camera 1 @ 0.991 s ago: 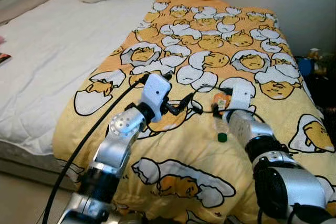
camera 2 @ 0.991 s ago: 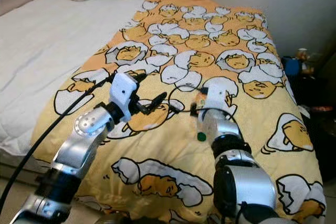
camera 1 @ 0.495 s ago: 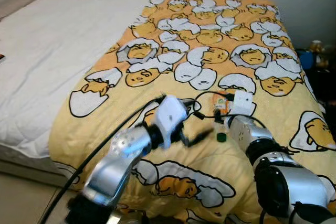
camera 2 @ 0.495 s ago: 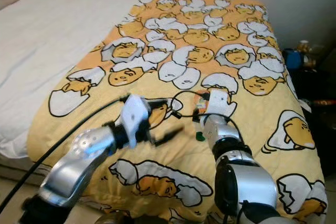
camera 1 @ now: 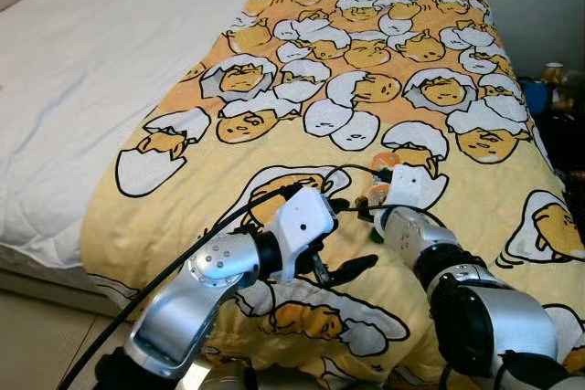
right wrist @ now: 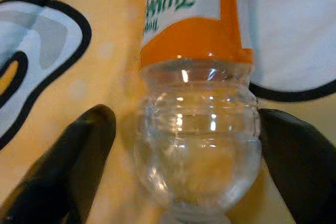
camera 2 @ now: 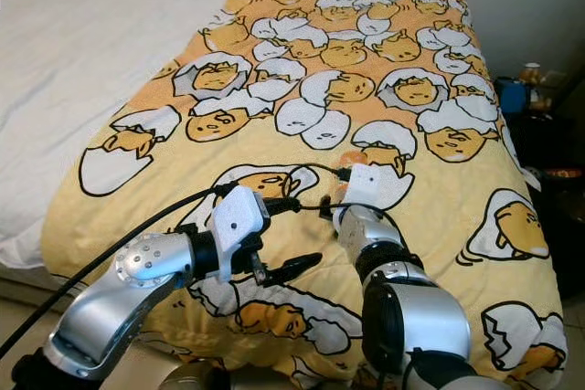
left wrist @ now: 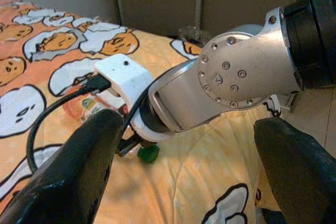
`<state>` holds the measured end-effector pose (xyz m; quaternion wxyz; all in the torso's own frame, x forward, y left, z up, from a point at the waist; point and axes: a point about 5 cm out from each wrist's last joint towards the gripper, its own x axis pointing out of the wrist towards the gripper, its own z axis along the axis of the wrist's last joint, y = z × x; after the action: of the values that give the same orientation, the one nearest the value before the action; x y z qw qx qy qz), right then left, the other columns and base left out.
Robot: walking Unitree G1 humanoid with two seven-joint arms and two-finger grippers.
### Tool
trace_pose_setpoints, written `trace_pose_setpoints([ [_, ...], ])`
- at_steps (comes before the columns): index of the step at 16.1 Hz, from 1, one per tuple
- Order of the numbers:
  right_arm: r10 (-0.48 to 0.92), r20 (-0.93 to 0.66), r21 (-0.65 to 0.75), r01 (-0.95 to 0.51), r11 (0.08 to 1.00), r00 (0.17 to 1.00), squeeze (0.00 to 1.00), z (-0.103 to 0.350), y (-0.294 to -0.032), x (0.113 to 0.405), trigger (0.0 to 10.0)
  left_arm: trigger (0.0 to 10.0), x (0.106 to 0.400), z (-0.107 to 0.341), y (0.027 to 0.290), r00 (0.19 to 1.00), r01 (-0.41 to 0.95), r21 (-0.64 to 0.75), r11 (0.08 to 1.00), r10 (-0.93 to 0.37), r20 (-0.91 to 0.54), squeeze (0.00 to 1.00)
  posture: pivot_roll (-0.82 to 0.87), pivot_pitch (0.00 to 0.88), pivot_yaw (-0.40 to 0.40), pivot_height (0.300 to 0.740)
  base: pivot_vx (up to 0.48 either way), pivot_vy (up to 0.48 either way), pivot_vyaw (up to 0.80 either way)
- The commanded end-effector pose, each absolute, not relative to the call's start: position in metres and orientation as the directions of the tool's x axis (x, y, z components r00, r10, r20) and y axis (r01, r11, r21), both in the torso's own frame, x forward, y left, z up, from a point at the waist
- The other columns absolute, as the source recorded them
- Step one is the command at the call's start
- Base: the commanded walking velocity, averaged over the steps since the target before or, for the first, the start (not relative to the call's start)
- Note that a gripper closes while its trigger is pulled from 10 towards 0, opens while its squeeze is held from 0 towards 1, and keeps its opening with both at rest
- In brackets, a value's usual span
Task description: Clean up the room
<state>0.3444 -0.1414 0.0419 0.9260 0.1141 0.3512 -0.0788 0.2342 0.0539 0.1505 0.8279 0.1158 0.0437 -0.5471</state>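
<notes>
The right pincer (right wrist: 184, 171) is spread wide, one finger on either side of a clear plastic bottle (right wrist: 197, 129) with an orange label, neither finger visibly pressing it. The bottle lies on the egg-patterned yellow blanket (camera 1: 366, 52) near the foot of the bed (camera 1: 82, 70), its green cap (left wrist: 148, 153) toward the robot. The left pincer (camera 1: 334, 271) hangs open and empty just beside the right arm. The pick-up looks barely begun: the bottle is framed but not gripped, and lifting and discarding it remain.
</notes>
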Motion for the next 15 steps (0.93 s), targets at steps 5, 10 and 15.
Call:
trace_pose_setpoints([
  [5, -0.072, -0.674, 0.17, 0.25, 0.953, 0.735, 0.0, 0.038, -0.145, 0.342, 0.0, 10.0, 0.235, 0.149, 0.052, 0.379, 0.924, 0.15, 0.353, -0.899, -0.218, 0.0, 0.2, 0.07, -0.042, 0.74, 0.0, 0.0, 0.0],
  [10, -0.079, -0.627, 0.139, 0.211, 0.967, 0.775, 0.0, 0.049, -0.146, 0.35, 0.0, 10.0, 0.242, 0.139, 0.055, 0.371, 0.926, 0.172, 0.336, -0.893, -0.256, 0.0, 0.19, 0.0, -0.036, 0.74, 0.0, 0.0, 0.0],
  [15, -0.081, -0.529, 0.141, 0.182, 0.973, 0.845, 0.0, 0.078, -0.144, 0.369, 0.0, 10.0, 0.273, 0.127, 0.049, 0.398, 0.915, 0.177, 0.362, -0.881, -0.255, 0.0, 0.14, 0.0, -0.041, 0.74, 0.0, 0.0, 0.0],
])
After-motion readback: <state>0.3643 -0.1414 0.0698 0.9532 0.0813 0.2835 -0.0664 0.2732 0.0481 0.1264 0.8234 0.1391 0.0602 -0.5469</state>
